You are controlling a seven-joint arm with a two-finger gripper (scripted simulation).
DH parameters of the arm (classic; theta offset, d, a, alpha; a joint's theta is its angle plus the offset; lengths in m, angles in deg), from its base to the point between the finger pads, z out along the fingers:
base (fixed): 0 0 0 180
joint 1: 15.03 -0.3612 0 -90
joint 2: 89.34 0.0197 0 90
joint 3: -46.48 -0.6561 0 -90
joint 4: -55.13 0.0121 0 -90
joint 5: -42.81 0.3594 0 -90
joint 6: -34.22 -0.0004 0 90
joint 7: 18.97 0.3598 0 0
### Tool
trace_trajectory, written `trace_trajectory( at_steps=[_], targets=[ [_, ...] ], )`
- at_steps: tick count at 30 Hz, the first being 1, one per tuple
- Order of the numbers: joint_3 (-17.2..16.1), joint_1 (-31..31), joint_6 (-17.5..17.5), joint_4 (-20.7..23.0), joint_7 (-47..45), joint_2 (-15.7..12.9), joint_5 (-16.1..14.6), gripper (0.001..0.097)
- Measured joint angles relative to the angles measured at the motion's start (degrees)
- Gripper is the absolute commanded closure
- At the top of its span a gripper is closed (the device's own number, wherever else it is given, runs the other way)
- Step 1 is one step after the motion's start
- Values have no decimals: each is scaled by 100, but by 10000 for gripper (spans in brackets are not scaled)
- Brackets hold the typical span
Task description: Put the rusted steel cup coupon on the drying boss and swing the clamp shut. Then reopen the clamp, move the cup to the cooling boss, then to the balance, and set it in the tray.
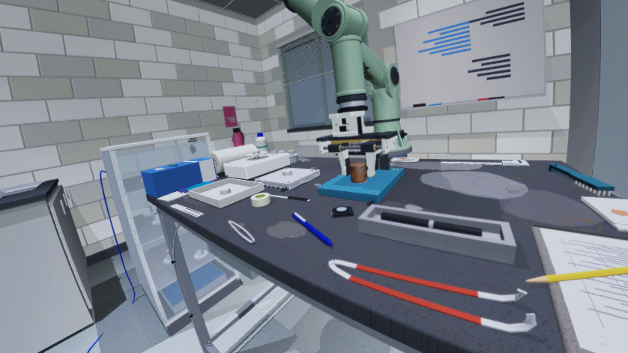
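Note:
The rusted steel cup (358,172) stands upright in the blue tray (361,185) near the middle of the bench. To the left are three white stations. One is a shallow white tray with a small boss (226,190). One is a flat ribbed plate with a boss (288,176). One is a white box with a fitting on top (257,164). I cannot tell which station is which, and I see no clamp clearly. My gripper (357,165) reaches straight down over the blue tray with a finger on each side of the cup. It is open and holds nothing.
The bench's near edge runs from lower right to left. A grey case with a black pen (437,232), red-and-white tongs (430,293), a blue pen (312,229), a tape roll (260,199) and a small black disc (342,211) lie in front. A glass cabinet (157,219) stands at the left end.

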Motion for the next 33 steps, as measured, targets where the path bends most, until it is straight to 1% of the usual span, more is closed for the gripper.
trace_trajectory(
  at_steps=[16, 33],
  targets=[
    [-13, 6, 14, 3, -19, 14, 25, 423],
    [-166, 73, 172, 47, -229, 187, 294, 423]
  ],
)
